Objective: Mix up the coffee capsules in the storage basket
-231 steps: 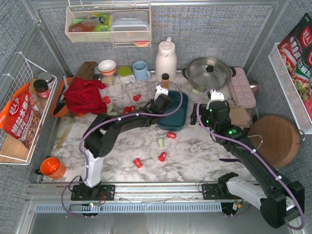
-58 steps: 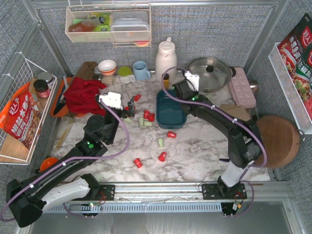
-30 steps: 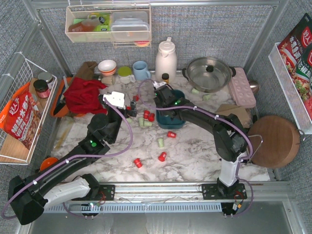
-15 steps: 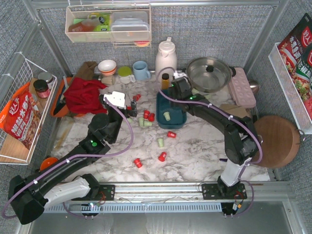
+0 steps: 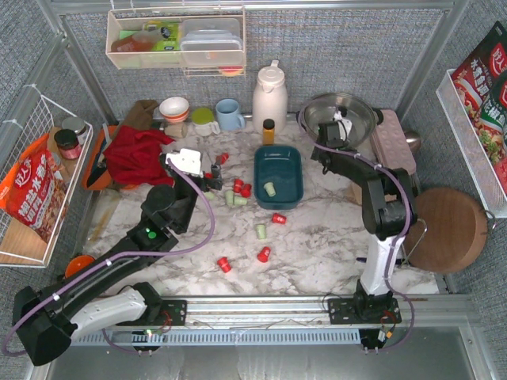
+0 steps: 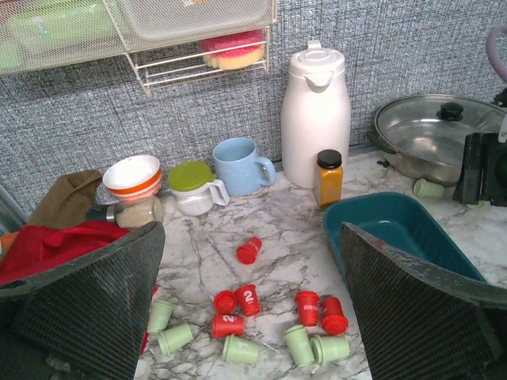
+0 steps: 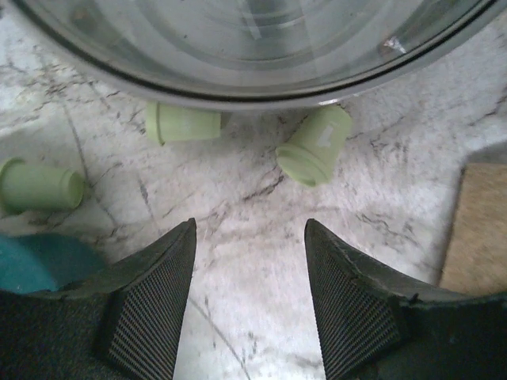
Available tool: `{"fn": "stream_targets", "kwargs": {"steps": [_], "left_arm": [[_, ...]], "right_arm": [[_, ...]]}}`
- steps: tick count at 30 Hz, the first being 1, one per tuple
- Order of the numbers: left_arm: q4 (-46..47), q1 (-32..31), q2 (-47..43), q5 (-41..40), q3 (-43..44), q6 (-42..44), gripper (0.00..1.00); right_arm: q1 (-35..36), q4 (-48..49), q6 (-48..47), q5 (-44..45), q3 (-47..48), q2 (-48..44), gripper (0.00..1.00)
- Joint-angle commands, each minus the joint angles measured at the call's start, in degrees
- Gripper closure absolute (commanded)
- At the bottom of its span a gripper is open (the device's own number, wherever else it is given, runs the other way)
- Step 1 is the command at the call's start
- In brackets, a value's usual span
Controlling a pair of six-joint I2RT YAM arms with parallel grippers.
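The teal storage basket (image 5: 279, 162) sits mid-table with one green coffee capsule (image 5: 270, 188) inside. Red and green capsules (image 6: 238, 305) lie in a loose cluster on the marble left of the basket (image 6: 396, 229). My left gripper (image 6: 250, 233) hovers over that cluster, open wide and holding nothing. Further capsules (image 5: 264, 254) are scattered nearer the front. My right gripper (image 7: 249, 226) is open and empty above bare marble by the pot. Green capsules (image 7: 317, 145) lie just ahead of it, two against the pot's rim. In the top view it (image 5: 320, 152) is right of the basket.
A lidded steel pot (image 5: 341, 119) stands behind the right gripper. A white thermos (image 5: 269, 95), a spice bottle (image 5: 268, 131), a blue mug (image 5: 229, 115) and bowls line the back. A red cloth (image 5: 139, 154) lies at the left, with a round wooden board (image 5: 447, 229) at the right.
My right gripper dropped a green capsule into the basket, then swung right to the pot and closed partway. The left arm has risen, moved left and opened its gripper.
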Motion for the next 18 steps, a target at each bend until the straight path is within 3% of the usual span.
{"fn": "stream_targets", "kwargs": {"steps": [1,5,11,18], "left_arm": [[1.6,0.0,-0.3,0.1,0.1,0.5,0.01],[1.6,0.0,-0.2,0.1,0.2,0.6,0.01],[1.6,0.0,0.4,0.2,0.2,0.5,0.01],[1.2,0.0,1.3,0.4,0.3,0.4,0.01]], "right_arm": [[-3.8,0.5,5.9,-7.3,3.4,4.7,0.39],[-6.3,-4.7,11.1,-9.5,7.2,8.1,0.39],[-8.2,-1.0,14.5,-11.9,5.6,9.1,0.38],[-8.5,-3.7,16.8,-9.9,7.2,10.3,0.35]]}}
